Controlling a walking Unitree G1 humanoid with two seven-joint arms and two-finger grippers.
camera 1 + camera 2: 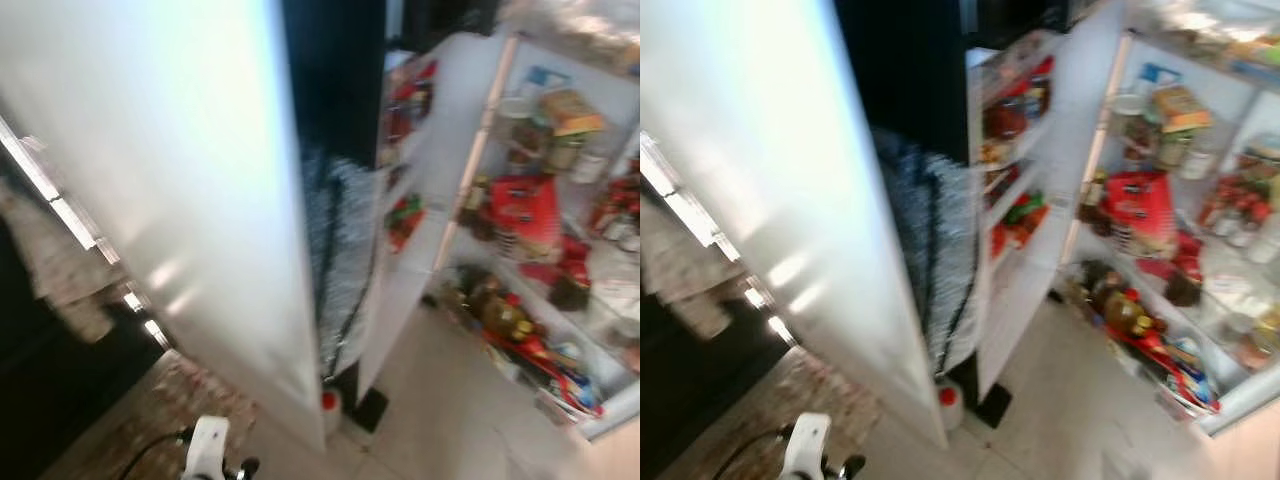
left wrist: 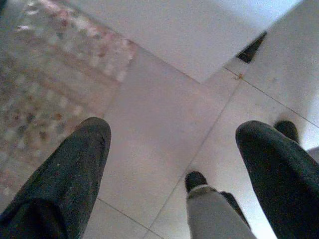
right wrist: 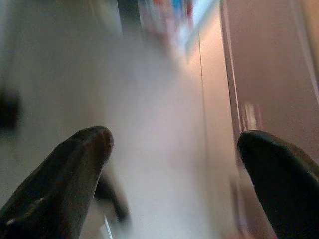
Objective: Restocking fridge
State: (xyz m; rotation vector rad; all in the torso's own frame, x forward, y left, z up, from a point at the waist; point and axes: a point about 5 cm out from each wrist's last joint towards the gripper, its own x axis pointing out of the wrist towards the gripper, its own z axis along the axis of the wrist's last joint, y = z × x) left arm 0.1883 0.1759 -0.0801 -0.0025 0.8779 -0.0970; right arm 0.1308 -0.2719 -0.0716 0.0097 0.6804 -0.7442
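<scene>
Fridge [image 1: 420, 180] open, door [image 1: 170, 170] fills left/centre of frame; stocked shelves [image 1: 545, 250] at right. Floor [image 2: 164, 124] tiled, rug [image 2: 45, 89] lower left. L gripper [image 2: 174, 164] & R gripper [image 3: 174, 169] both wide open, empty, pointed at floor. Risk: view blurred, nothing in hand; could clip door edge.

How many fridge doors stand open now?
2: one door swung out on the left, one door with stocked racks beside the shelves. Blur may hide more.
</scene>
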